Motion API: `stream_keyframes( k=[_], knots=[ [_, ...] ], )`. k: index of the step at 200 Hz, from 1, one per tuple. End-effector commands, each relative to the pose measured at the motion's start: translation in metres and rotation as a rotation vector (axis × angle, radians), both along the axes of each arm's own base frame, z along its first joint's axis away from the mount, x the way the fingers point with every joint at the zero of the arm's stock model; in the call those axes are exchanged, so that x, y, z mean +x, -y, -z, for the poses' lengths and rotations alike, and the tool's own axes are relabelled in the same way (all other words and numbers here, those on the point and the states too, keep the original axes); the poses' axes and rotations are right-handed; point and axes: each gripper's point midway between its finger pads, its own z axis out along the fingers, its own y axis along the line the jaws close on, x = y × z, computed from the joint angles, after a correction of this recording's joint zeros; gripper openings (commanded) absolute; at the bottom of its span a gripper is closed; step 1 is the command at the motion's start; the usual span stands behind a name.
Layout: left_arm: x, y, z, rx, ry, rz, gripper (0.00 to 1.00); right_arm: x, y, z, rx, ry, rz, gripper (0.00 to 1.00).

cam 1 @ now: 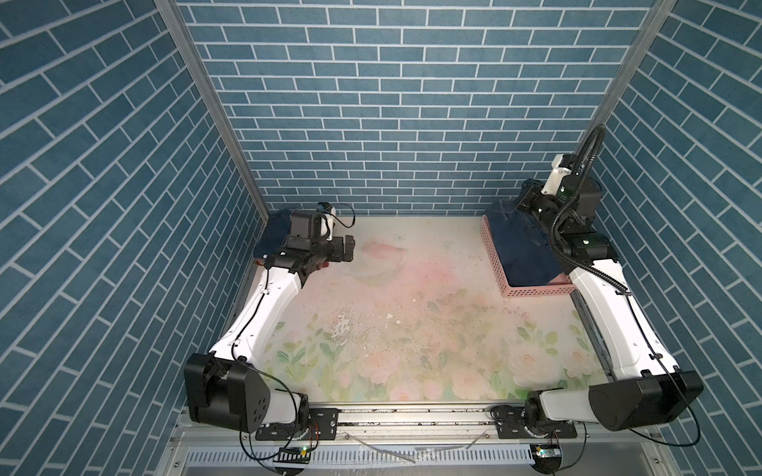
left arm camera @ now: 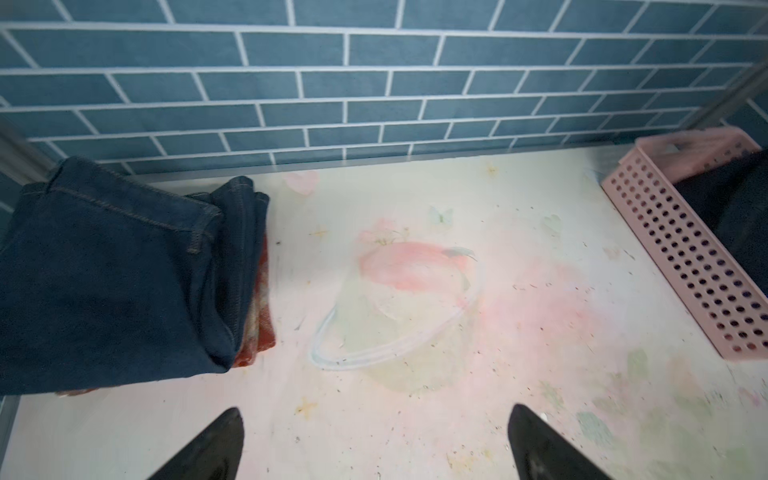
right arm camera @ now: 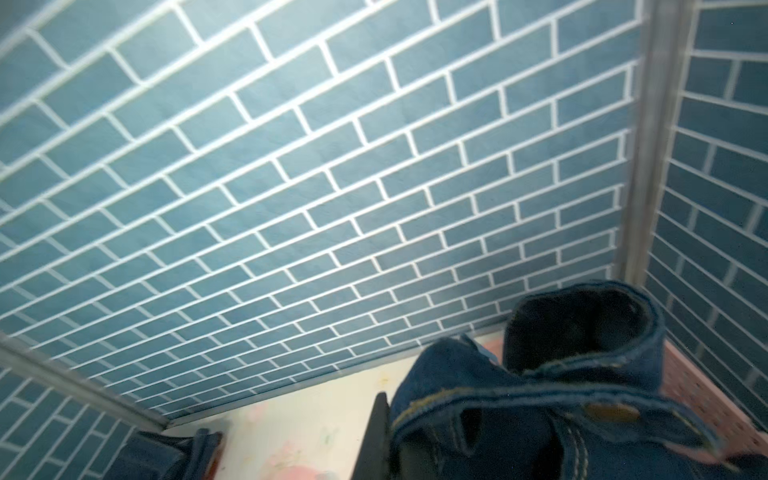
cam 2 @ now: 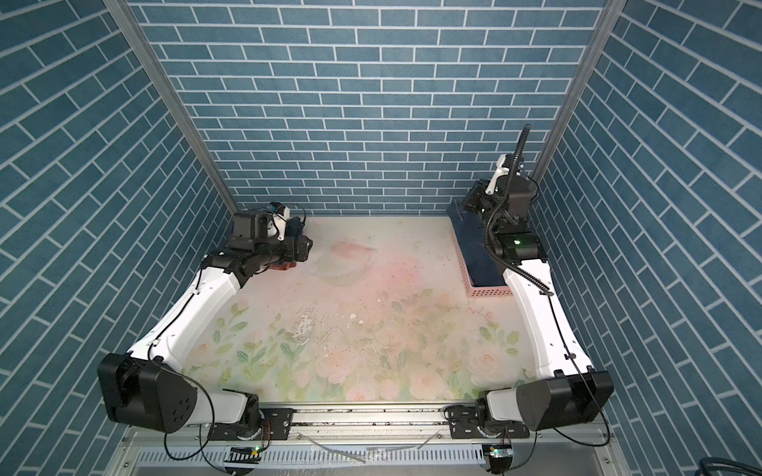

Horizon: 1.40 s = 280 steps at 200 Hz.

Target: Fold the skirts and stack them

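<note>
1. The left end effector (left arm camera: 376, 409) hangs over the far left part of the tabletop (cam 1: 412, 309) with its two fingers spread wide and nothing between them.
2. Just beside it, in the far left corner, a folded denim skirt (left arm camera: 112, 270) lies on top of the plaid skirt (left arm camera: 262, 324). Only the rust-red and cream edge of the plaid skirt shows from under the denim.
3. The right end effector (cam 1: 529, 197) is at the far right corner, over the far end of the pink basket (cam 1: 536, 290). Its fingers are pressed together, pinching the waistband of the second denim skirt (cam 1: 519, 251).
4. That waistband is bunched and raised close to the right wrist camera, while the rest of the second denim skirt lies inside the pink basket.
</note>
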Motion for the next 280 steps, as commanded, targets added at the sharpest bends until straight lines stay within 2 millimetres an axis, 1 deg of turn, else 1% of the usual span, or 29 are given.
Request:
stream_keyframes(
  k=[1,17,33,65,75,86,99,111,118,120,130,139,140,141,154,164,176,180,189,193,198,205,211,216,225,240,245,263,280],
  knots=[
    [0.004,-0.009,-0.004,-0.069,0.019,-0.028,1.0,-0.03,-0.033,-0.082,0.008,0.223,-0.098,0.0],
    [0.006,-0.016,-0.005,-0.085,0.02,-0.043,1.0,-0.042,-0.064,-0.103,0.008,0.265,-0.19,0.0],
    [0.007,-0.022,-0.007,-0.095,0.029,-0.059,1.0,-0.049,-0.088,-0.12,-0.003,0.293,-0.247,0.0],
    [0.009,-0.033,-0.008,-0.134,0.028,-0.091,1.0,-0.052,-0.136,-0.14,-0.004,0.309,-0.366,0.0],
    [0.011,-0.038,-0.007,-0.143,0.031,-0.105,1.0,-0.05,-0.153,-0.14,-0.012,0.306,-0.4,0.0],
    [0.012,-0.043,-0.006,-0.146,0.035,-0.121,0.99,-0.048,-0.165,-0.139,-0.014,0.289,-0.431,0.0],
    [0.013,-0.047,-0.004,-0.154,0.027,-0.133,1.0,-0.041,-0.174,-0.128,-0.018,0.248,-0.447,0.0],
    [0.015,-0.049,-0.002,-0.16,0.019,-0.139,1.0,-0.035,-0.179,-0.106,-0.034,0.19,-0.451,0.0],
    [0.015,-0.049,-0.002,-0.165,0.017,-0.142,0.99,-0.031,-0.181,-0.087,-0.043,0.145,-0.455,0.0],
    [0.015,-0.049,-0.001,-0.165,0.015,-0.141,0.99,-0.032,-0.181,-0.084,-0.043,0.141,-0.459,0.0],
    [0.015,-0.05,-0.002,-0.168,0.016,-0.144,0.99,-0.034,-0.187,-0.05,-0.06,0.078,-0.492,0.0],
    [0.014,-0.05,-0.004,-0.169,0.022,-0.147,0.99,-0.04,-0.191,-0.017,-0.079,0.018,-0.513,0.0],
    [0.014,-0.05,-0.005,-0.169,0.024,-0.147,0.99,-0.042,-0.191,-0.016,-0.078,0.019,-0.515,0.0],
    [0.013,-0.05,-0.005,-0.169,0.025,-0.147,0.99,-0.042,-0.192,-0.009,-0.083,0.006,-0.518,0.0],
    [0.012,-0.051,-0.008,-0.171,0.032,-0.149,0.99,-0.061,-0.195,0.049,-0.146,-0.077,-0.546,0.0],
    [0.01,-0.051,-0.011,-0.174,0.038,-0.151,0.99,-0.075,-0.19,0.093,-0.197,-0.158,-0.528,0.0],
    [0.009,-0.051,-0.014,-0.179,0.044,-0.155,0.99,-0.097,-0.184,0.15,-0.227,-0.262,-0.543,0.0],
    [0.008,-0.051,-0.014,-0.179,0.046,-0.157,0.99,-0.104,-0.182,0.168,-0.236,-0.294,-0.548,0.08],
    [0.008,-0.052,-0.014,-0.183,0.045,-0.168,0.99,-0.119,-0.176,0.204,-0.261,-0.364,-0.542,0.33],
    [0.007,-0.054,-0.013,-0.183,0.043,-0.178,0.99,-0.124,-0.171,0.219,-0.272,-0.396,-0.534,0.43],
    [0.007,-0.055,-0.012,-0.183,0.036,-0.189,0.99,-0.13,-0.164,0.235,-0.287,-0.433,-0.518,0.52],
    [0.007,-0.056,-0.009,-0.181,0.025,-0.201,0.99,-0.137,-0.153,0.255,-0.303,-0.479,-0.481,0.61],
    [0.008,-0.056,-0.007,-0.178,0.016,-0.204,0.99,-0.141,-0.143,0.267,-0.305,-0.503,-0.45,0.67],
    [0.007,-0.056,-0.005,-0.177,0.01,-0.207,0.99,-0.145,-0.135,0.277,-0.305,-0.521,-0.426,0.7],
    [0.008,-0.055,-0.001,-0.171,-0.002,-0.207,0.98,-0.15,-0.124,0.286,-0.292,-0.532,-0.387,0.71],
    [0.009,-0.047,0.003,-0.158,-0.015,-0.187,0.98,-0.154,-0.108,0.292,-0.28,-0.539,-0.323,0.71],
    [0.009,-0.042,0.005,-0.151,-0.018,-0.174,0.97,-0.154,-0.1,0.293,-0.28,-0.539,-0.284,0.71],
    [0.006,-0.019,0.011,-0.115,-0.039,-0.113,0.97,-0.153,-0.085,0.296,-0.28,-0.549,-0.212,0.69],
    [0.0,0.009,0.016,-0.048,-0.052,-0.034,0.97,-0.15,-0.078,0.299,-0.252,-0.569,-0.183,0.69]
  ],
)
